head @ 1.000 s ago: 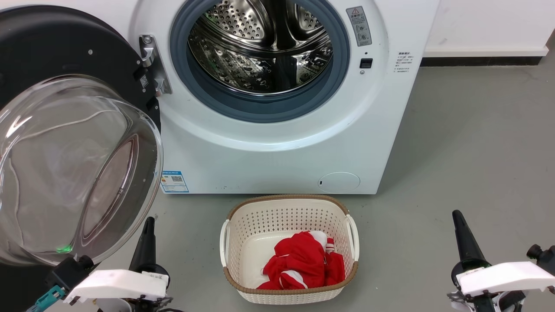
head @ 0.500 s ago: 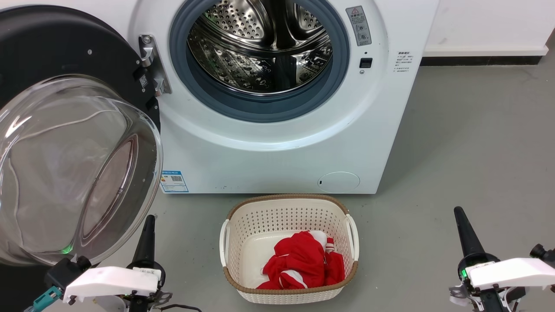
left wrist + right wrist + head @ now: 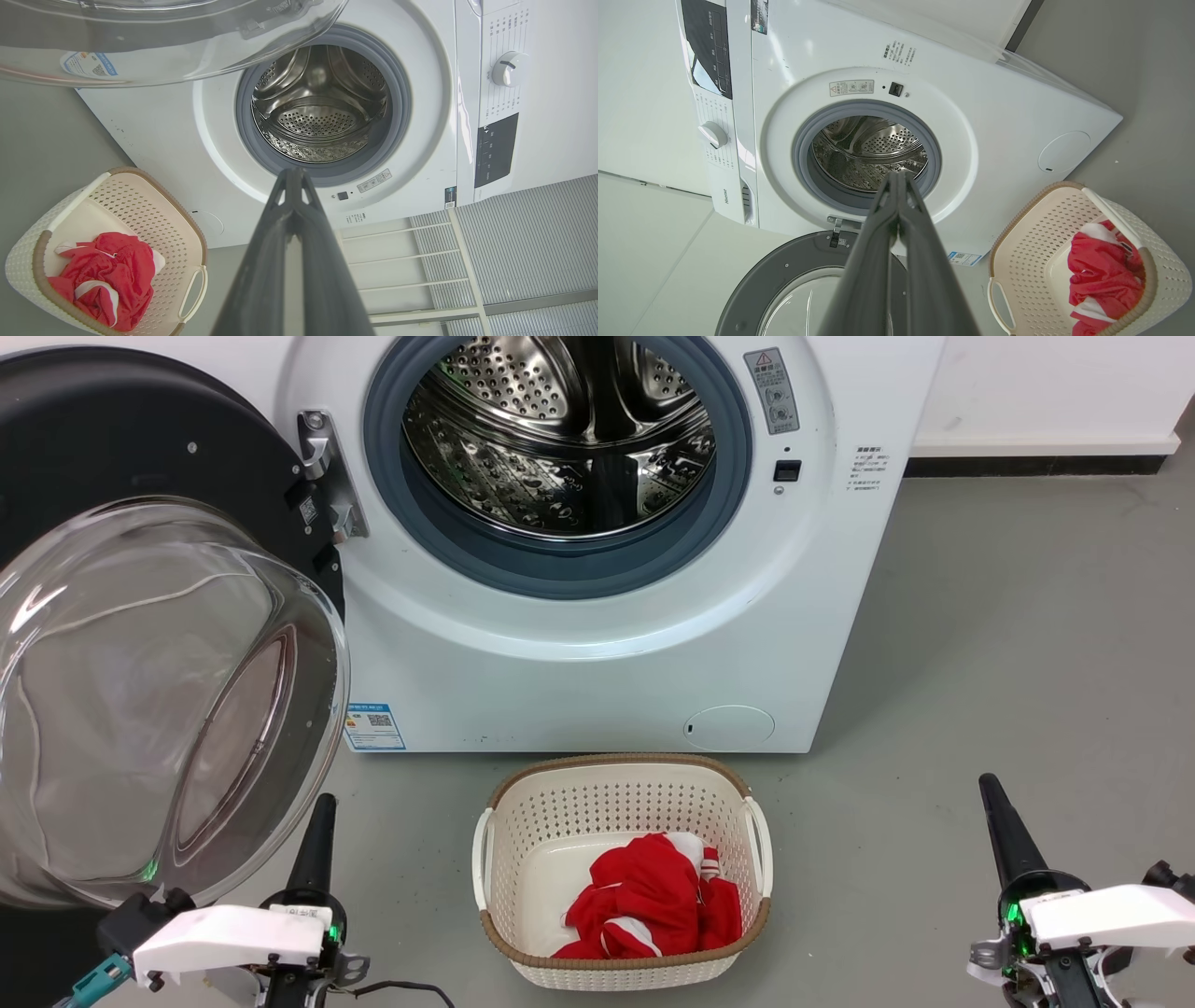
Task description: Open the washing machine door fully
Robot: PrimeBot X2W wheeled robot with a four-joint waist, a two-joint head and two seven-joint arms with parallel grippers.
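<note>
**Position.** The washing machine door is seen swung wide at the left of the head view, clear of the drum opening of the washing machine. The task is judged all but complete.

**Grippers.** The left gripper, at lower left, is pressed together and empty, just beside the door's glass bowl. The right gripper, at lower right, is likewise closed and empty, well apart.

**Risks.**
- If raised, the left gripper could strike the glass and knock the door towards shut.
- A further push could strain the hinge.
- The laundry basket could be clipped by an inward sweep.
</note>
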